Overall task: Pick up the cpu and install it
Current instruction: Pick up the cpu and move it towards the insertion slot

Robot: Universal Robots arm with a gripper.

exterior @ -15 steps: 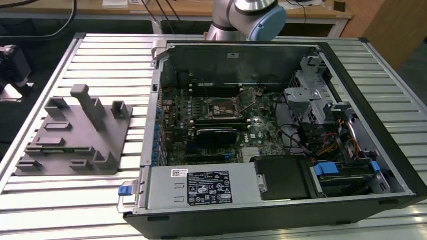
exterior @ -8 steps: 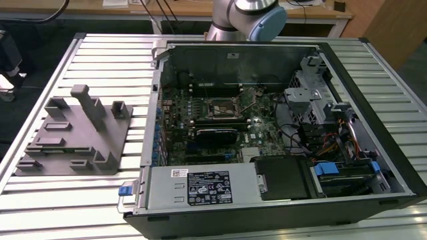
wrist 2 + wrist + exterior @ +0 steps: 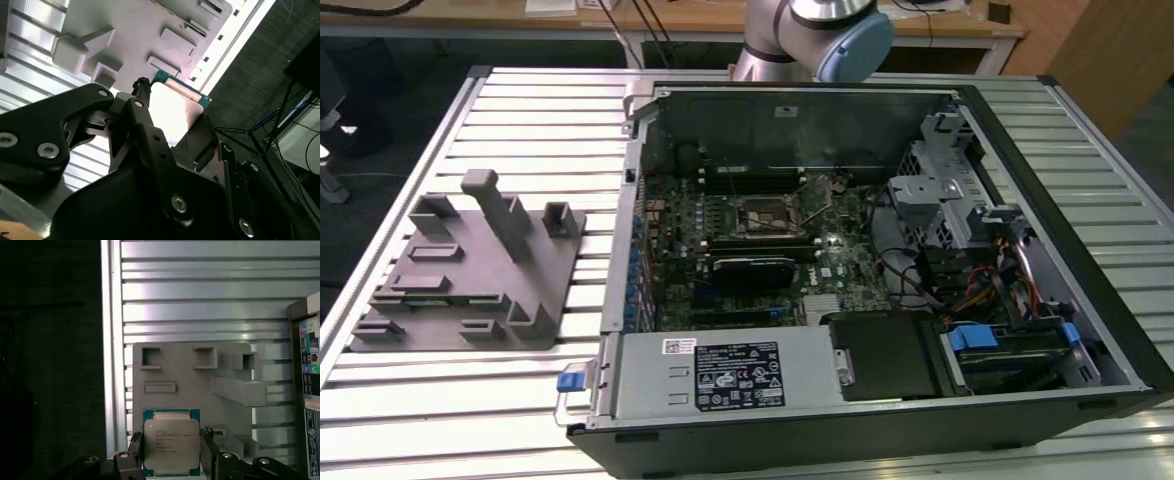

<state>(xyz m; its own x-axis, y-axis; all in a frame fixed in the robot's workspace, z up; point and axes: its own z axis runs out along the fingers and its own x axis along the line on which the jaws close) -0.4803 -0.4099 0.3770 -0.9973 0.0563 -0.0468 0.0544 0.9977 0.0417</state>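
Being pinched edgewise by the black gripper [image 3: 170,436], the flat silvery-topped cpu [image 3: 171,447] is judged picked up; level holding is needed.

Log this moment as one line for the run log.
gripper: jaws shut on cpu | cpu: held over grey fixture on slatted table | motherboard socket: cpu not yet installed

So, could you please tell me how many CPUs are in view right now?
1. The cpu is held by the gripper in the first wrist view, over the grey fixture. Another could lie hidden inside the computer case.
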